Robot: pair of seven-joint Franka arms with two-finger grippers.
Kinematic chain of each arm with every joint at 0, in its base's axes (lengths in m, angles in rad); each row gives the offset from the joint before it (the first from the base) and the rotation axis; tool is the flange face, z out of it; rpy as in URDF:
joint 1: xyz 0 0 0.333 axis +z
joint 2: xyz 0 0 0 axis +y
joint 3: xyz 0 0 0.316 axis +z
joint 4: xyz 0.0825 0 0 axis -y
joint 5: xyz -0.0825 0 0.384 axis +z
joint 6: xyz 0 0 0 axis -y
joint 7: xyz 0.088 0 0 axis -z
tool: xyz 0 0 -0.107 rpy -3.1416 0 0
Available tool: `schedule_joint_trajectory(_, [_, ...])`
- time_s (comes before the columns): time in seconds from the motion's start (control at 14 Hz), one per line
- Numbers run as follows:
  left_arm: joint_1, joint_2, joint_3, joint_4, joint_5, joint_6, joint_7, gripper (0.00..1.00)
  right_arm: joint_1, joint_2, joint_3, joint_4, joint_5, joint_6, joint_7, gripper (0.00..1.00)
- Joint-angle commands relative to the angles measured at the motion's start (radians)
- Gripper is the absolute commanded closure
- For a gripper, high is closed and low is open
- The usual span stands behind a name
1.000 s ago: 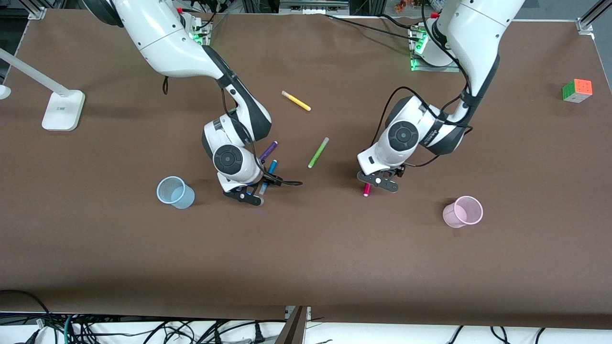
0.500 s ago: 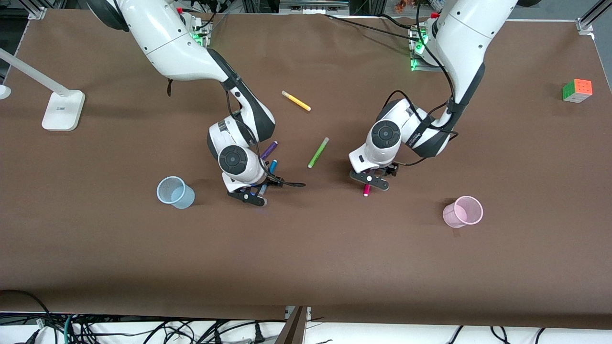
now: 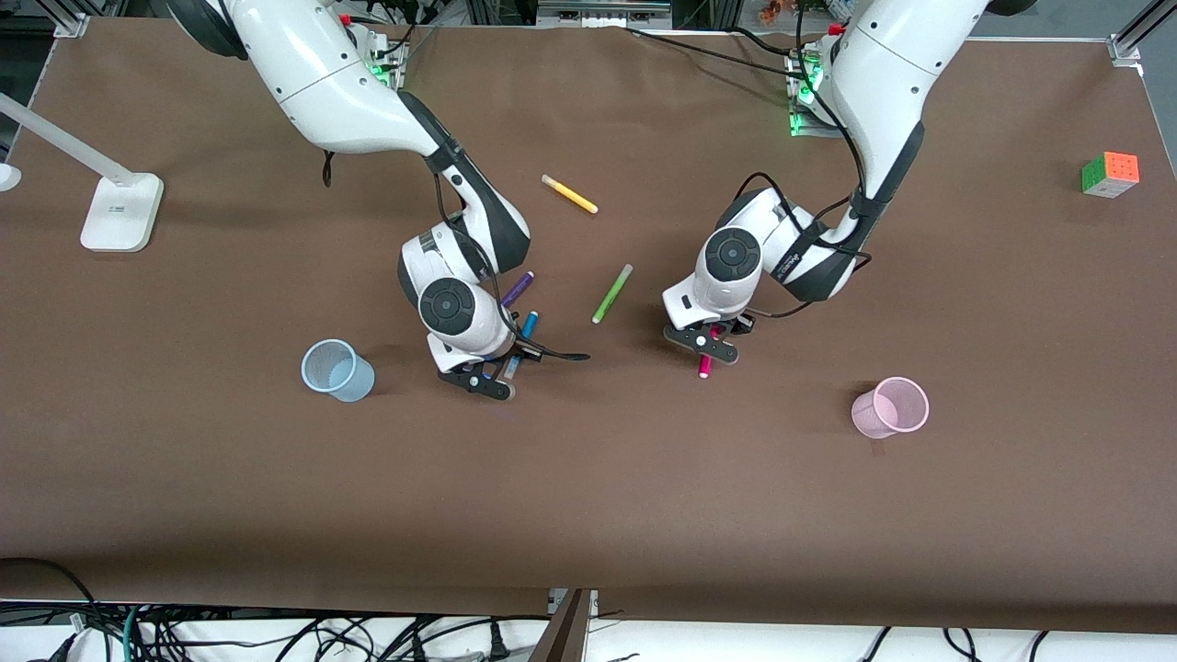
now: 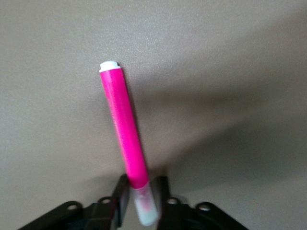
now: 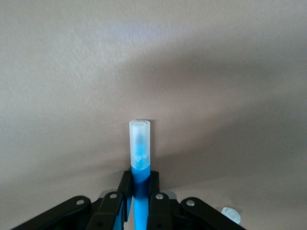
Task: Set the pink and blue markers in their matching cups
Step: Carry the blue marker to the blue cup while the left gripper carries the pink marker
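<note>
My right gripper (image 3: 508,360) is shut on the blue marker (image 3: 528,324), whose pale cap sticks out past the fingertips in the right wrist view (image 5: 139,143), just above the table; the gripper (image 5: 140,184) shows there too. The light blue cup (image 3: 337,370) stands upright beside it, toward the right arm's end. My left gripper (image 3: 709,348) is low over the pink marker (image 3: 705,367), which lies on the table. In the left wrist view the open fingers (image 4: 120,201) flank the pink marker (image 4: 123,129) near its pale cap. The pink cup (image 3: 890,406) stands toward the left arm's end.
A purple marker (image 3: 518,288) lies close beside the blue one. A lime-green marker (image 3: 612,292) and a yellow marker (image 3: 569,194) lie between the arms. A colour cube (image 3: 1110,173) sits at the left arm's end, a white lamp base (image 3: 121,211) at the right arm's end.
My left gripper has come down over the pink marker. My right gripper has barely moved; the blue marker has shifted slightly with it.
</note>
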Motion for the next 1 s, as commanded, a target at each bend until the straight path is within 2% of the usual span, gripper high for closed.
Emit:
schedule_joint_trajectory(0.0, [-0.005, -0.047, 0.007, 0.008, 0.046, -0.091, 0.012, 1.0, -0.061, -0.038, 0.005, 0.061, 0.021, -0.156, -0.042, 1.0])
schedule_joint_trajectory(0.21, [0.006, -0.078, 0.008, 0.074, 0.064, -0.263, 0.133, 1.0, -0.135, -0.041, 0.008, 0.241, 0.12, -0.417, -0.081, 1.0])
schedule_joint_trajectory(0.43, [0.011, -0.078, 0.02, 0.188, 0.066, -0.476, 0.274, 1.0, -0.192, -0.041, 0.006, 0.342, 0.123, -0.58, -0.108, 1.0])
schedule_joint_trajectory(0.57, [0.038, -0.077, 0.034, 0.295, 0.075, -0.646, 0.427, 1.0, -0.248, -0.041, 0.009, 0.364, 0.137, -0.652, -0.166, 1.0])
schedule_joint_trajectory(0.79, [0.106, -0.077, 0.034, 0.379, 0.171, -0.718, 0.731, 0.99, -0.351, -0.039, 0.008, 0.376, 0.258, -0.708, -0.222, 1.0])
schedule_joint_trajectory(0.93, [0.145, -0.077, 0.048, 0.421, 0.262, -0.77, 0.852, 0.99, -0.42, -0.039, 0.008, 0.376, 0.339, -0.729, -0.251, 1.0])
